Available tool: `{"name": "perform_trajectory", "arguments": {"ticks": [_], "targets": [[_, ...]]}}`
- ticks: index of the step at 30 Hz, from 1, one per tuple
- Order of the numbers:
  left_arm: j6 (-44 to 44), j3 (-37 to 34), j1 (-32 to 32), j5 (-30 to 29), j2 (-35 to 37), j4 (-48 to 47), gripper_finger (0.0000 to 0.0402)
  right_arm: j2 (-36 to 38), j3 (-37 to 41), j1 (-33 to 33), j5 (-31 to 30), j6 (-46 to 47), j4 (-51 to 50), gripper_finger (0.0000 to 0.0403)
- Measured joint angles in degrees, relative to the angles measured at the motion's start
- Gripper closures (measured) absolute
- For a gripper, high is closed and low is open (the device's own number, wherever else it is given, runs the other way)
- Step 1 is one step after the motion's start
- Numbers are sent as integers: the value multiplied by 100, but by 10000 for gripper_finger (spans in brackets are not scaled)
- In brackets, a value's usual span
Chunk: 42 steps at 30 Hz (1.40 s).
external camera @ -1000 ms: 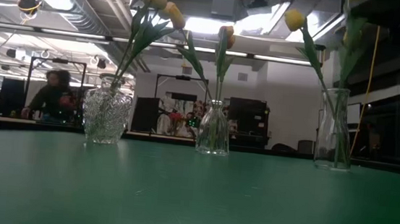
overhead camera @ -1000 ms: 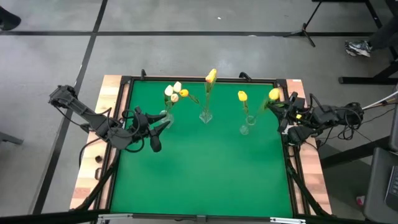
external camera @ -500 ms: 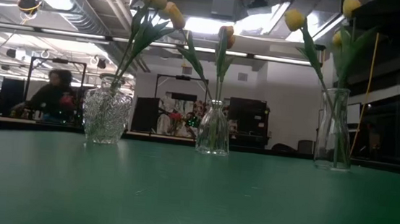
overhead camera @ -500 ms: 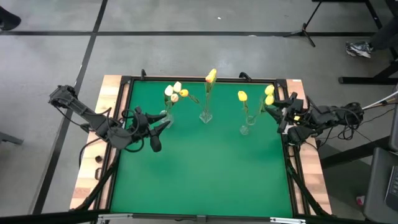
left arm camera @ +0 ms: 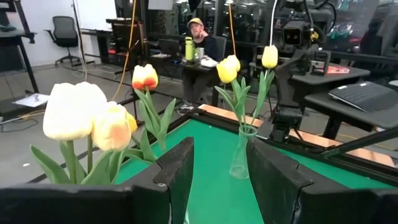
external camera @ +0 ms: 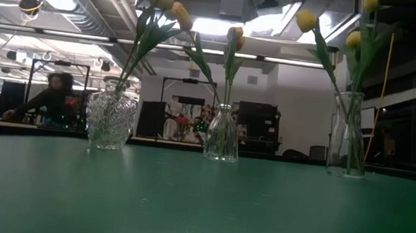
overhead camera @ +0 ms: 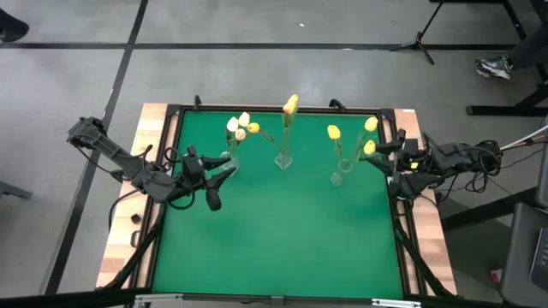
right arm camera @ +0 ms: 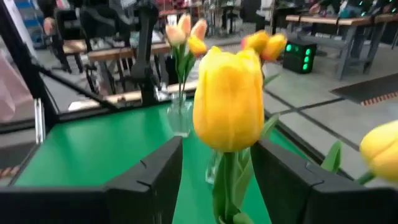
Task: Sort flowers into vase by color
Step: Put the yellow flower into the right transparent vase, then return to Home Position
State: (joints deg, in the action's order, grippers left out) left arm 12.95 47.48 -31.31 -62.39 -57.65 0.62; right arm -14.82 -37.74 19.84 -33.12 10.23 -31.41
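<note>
Surroundings: green mat [overhead camera: 282, 231] carries 3 clear glass vases; cut-glass one [external camera: 110, 120] by my left gripper [overhead camera: 224, 170], whose fingers stand apart, empty.
Right gripper [overhead camera: 383, 157]: fingers parted, holding nothing.
Yellow tulips [overhead camera: 369, 135]: in the tall right vase [external camera: 348, 135], just beside my fingers.
Axis: stems near upright, buds up.

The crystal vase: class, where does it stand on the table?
The crystal vase stands far back on the green mat's left side, beside the left gripper.
</note>
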Motion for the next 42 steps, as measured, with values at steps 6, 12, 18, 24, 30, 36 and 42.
{"name": "perform_trajectory", "arguments": {"ticks": [6, 12, 18, 24, 30, 36, 42], "targets": [[-4, 0, 0, -15, 0, -7, 256, -53, 0, 2, 270, 147, -204, 199], [-16, 0, 0, -27, 0, -9, 256, -53, 0, 2, 279, 134, -190, 128], [-441, 0, 0, 22, 0, 65, 256, -54, -162, 2, 391, 132, -147, 67], [-624, 0, -160, 26, 1, 175, 256, -53, -642, 2, 384, -5, -279, 57], [-1147, 2, -605, 41, 397, 526, 256, -53, -1456, 1, 265, -8, -771, 56], [-830, 2, -1020, 202, 1118, 434, 256, -51, -2132, 0, 576, -167, -960, 56], [-214, 4, -1200, 1626, 2144, 35, 256, -49, -2521, 2, 1240, -473, -1942, 56]]}}
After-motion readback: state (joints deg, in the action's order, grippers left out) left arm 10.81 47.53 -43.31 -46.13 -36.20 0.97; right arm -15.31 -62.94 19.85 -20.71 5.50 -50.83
